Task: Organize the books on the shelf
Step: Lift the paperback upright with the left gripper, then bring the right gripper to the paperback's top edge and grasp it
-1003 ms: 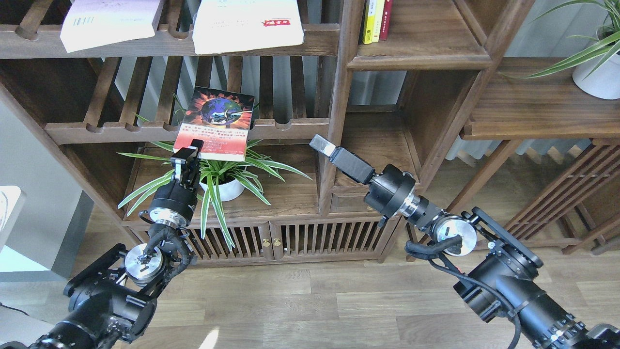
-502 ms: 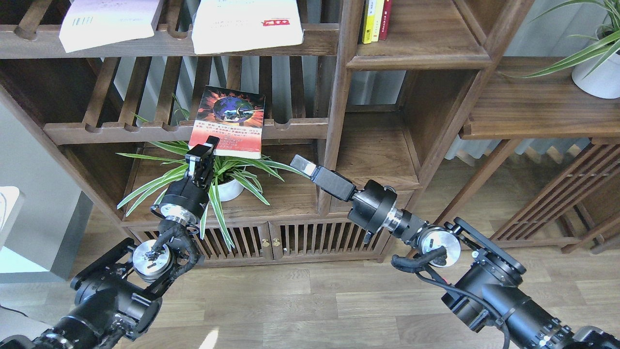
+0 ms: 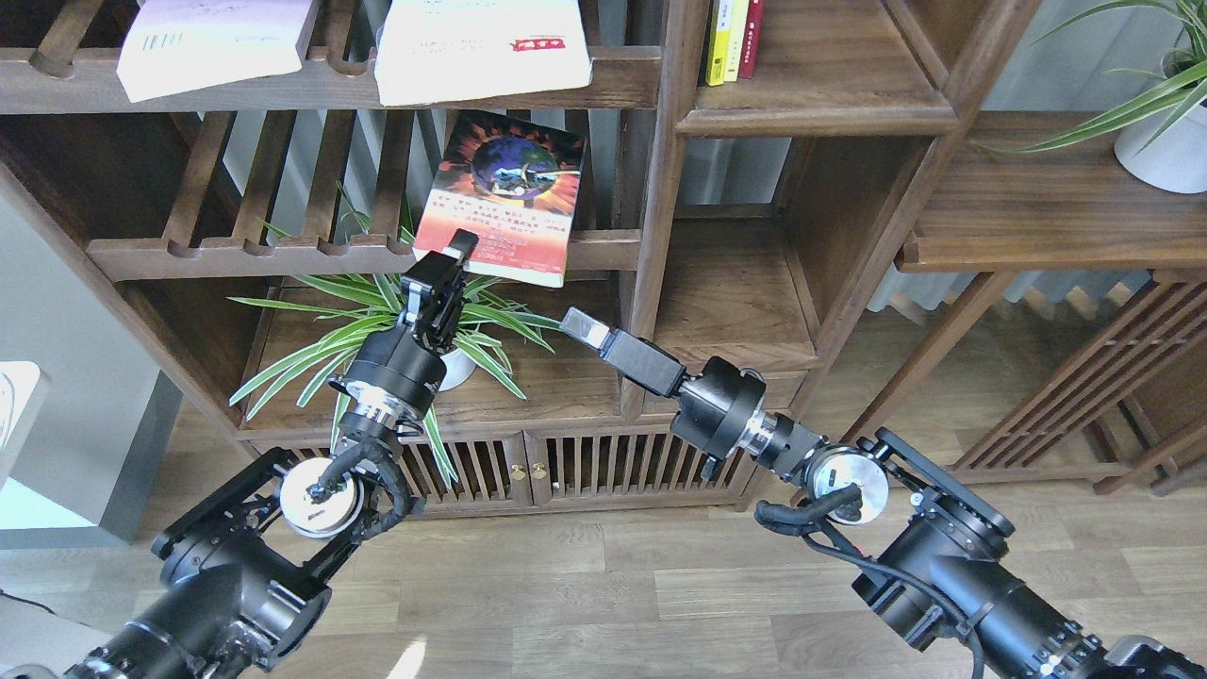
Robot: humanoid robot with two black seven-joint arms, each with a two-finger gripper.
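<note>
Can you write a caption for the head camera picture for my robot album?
Left gripper lifts the orange-red book by its bottom edge in front of the slatted rack.

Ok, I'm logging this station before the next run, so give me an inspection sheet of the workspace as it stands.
Surface: slatted rack behind the held book; flat shelf upper right, mostly bare.
Job's things: dark book with orange-red cover gripped at its lower edge; white book with red label and pale lilac book lie on the top rack.
Clutter: spider plant in white pot below the held book; upright books on the flat shelf.
Grippers: left gripper shut on the dark book; right gripper free, state unclear.
Cables: black cable at the right arm's wrist.
Surroundings: second potted plant, wood floor.
</note>
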